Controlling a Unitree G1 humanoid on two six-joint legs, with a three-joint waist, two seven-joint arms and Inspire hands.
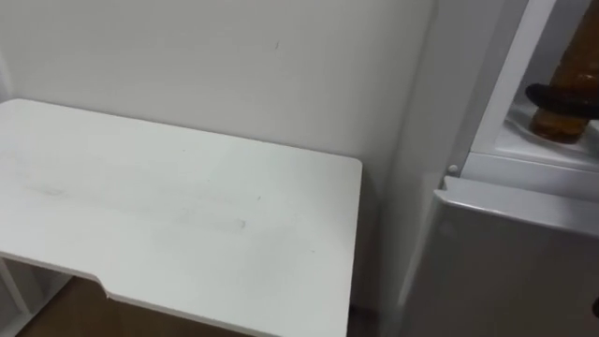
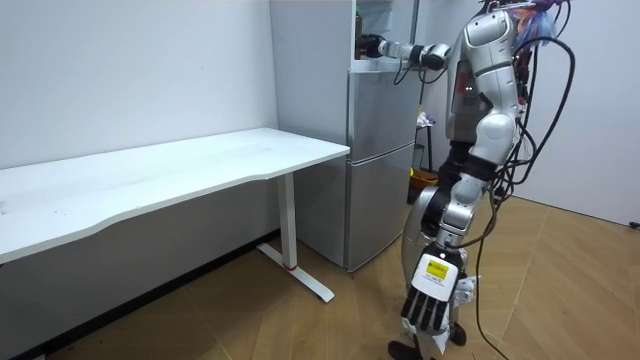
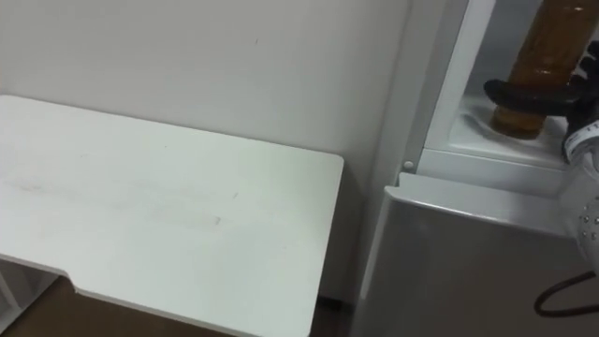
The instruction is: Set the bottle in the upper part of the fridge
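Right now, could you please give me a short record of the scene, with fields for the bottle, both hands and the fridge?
bottle: amber, upright, inside the upper fridge compartment
right hand: inside that compartment, fingers open at the bottle
left hand: hanging at the robot's side, fingers relaxed, holding nothing
lower fridge door: shut
table: white, beside the fridge
robot: standing at the fridge

Bottle (image 3: 544, 47) stands on upper fridge shelf (image 3: 465, 140).
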